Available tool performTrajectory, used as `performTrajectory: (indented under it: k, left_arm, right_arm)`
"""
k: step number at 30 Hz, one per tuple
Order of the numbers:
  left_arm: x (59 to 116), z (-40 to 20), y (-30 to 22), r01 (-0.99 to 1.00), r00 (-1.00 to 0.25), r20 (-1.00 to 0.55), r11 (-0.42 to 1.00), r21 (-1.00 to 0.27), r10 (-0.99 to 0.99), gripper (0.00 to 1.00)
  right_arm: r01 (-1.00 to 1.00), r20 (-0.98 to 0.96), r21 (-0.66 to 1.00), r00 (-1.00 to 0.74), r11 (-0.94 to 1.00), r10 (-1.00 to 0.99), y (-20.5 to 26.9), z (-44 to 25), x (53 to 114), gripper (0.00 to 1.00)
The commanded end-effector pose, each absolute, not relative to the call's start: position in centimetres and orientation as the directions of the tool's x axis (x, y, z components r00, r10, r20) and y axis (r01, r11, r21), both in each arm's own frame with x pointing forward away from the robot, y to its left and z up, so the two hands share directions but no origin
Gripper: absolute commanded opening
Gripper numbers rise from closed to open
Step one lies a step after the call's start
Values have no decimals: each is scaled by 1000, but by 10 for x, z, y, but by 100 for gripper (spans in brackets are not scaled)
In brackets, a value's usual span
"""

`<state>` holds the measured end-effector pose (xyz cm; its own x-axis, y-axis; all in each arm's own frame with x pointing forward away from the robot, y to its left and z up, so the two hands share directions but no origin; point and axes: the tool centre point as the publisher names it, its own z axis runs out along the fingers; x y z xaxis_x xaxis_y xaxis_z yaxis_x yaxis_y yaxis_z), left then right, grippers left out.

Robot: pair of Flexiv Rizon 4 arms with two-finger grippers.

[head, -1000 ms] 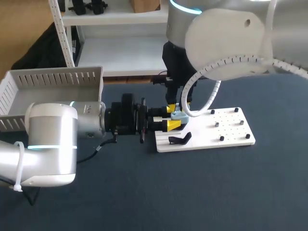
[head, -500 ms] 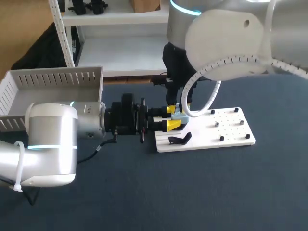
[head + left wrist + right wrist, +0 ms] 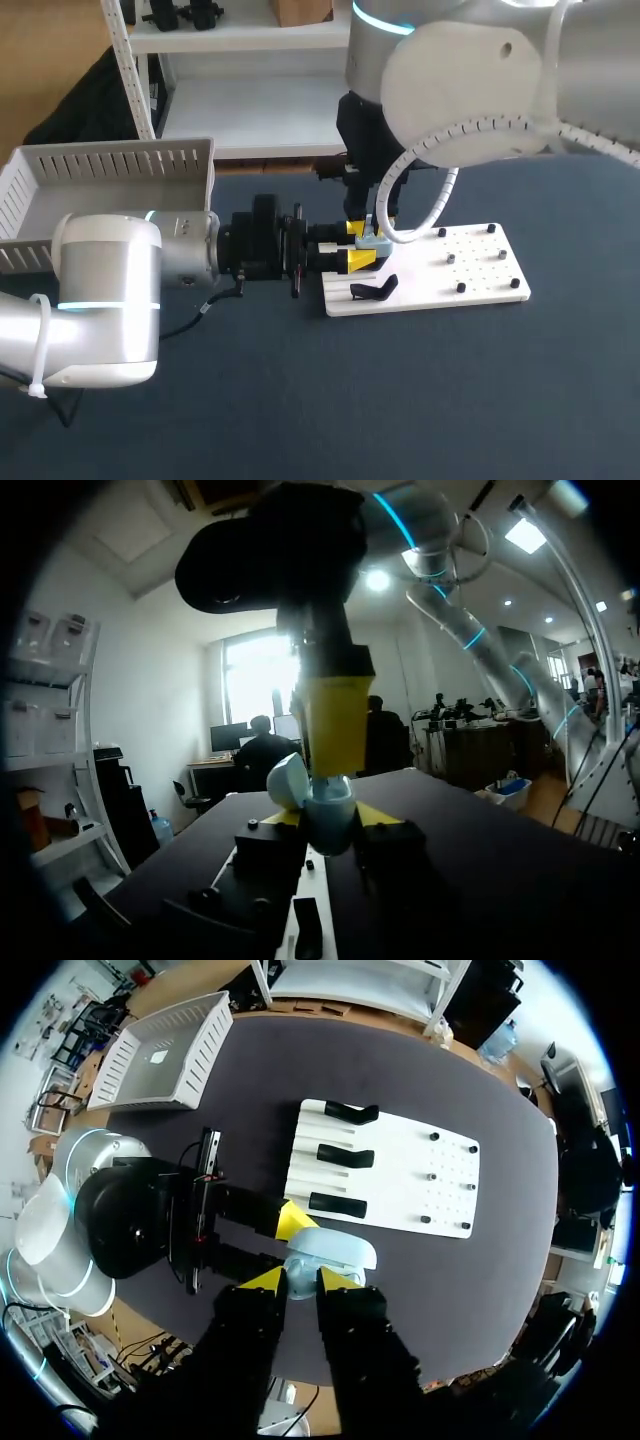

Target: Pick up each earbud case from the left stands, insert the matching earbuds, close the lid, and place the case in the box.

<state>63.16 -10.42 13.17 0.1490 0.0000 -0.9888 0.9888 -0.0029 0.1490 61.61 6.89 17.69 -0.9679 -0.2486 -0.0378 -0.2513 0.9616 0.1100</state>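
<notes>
**Case clamped in my left jaws**

My left gripper [image 3: 356, 244] has its jaws pinched from both sides on the open, pale-blue earbud case [image 3: 374, 243]. It holds the case above the white board [image 3: 480, 270], at the end nearest my left arm. My right gripper [image 3: 298, 1280] hangs directly over the case; I cannot tell its grip.

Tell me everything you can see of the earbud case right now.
The earbud case is small, rounded and pale blue, smooth like plastic. Its lid stands hinged open to one side. It sits upright, clamped from two sides by the left gripper, over the end of the white stand board. The right gripper hangs directly above its open mouth; contact there is unclear, and its inside is hidden.
</notes>
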Motion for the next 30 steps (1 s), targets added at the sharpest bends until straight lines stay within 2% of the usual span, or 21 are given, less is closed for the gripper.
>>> performTrajectory:
  k: [1, 2, 3, 4, 5, 12, 17, 18, 20, 30]
  left_arm:
    - [630, 131, -104, 989, 151, -989, 2, 151, -2, 0]
    - [630, 131, -104, 989, 151, -989, 2, 151, -2, 0]
    - [630, 131, -104, 989, 151, -989, 2, 151, -2, 0]
    - [630, 131, -104, 989, 151, -989, 2, 151, -2, 0]
    - [630, 131, -104, 989, 151, -989, 2, 151, -2, 0]
    - [630, 131, -104, 989, 151, -989, 2, 151, -2, 0]
    - [630, 131, -104, 989, 151, -989, 2, 151, -2, 0]
    - [630, 131, -104, 989, 151, -989, 2, 151, -2, 0]
    - [630, 131, -104, 989, 151, -989, 2, 151, -2, 0]
    - [630, 131, -104, 989, 151, -989, 2, 151, -2, 0]
  right_arm:
    - [-254, -28, 105, -967, 962, -252, 71, 177, 620, 0]
    - [-254, -28, 105, -967, 962, -252, 71, 177, 620, 0]
    - [-255, -28, 103, -967, 961, -254, 71, 177, 620, 11]
    - [-256, -29, 102, -967, 961, -254, 71, 177, 620, 28]
    - [-257, -31, 102, -966, 961, -255, 71, 178, 619, 36]
    - [-256, -52, 124, -967, 959, -251, 67, 194, 611, 53]
    - [-205, -91, 143, -977, 968, -193, 54, 210, 621, 68]
    - [-185, -97, 139, -980, 973, -172, 49, 211, 626, 81]
    - [-156, -108, 143, -984, 977, -141, 42, 213, 634, 100]
    - [-35, -111, 138, -994, 990, -20, 16, 197, 674, 100]
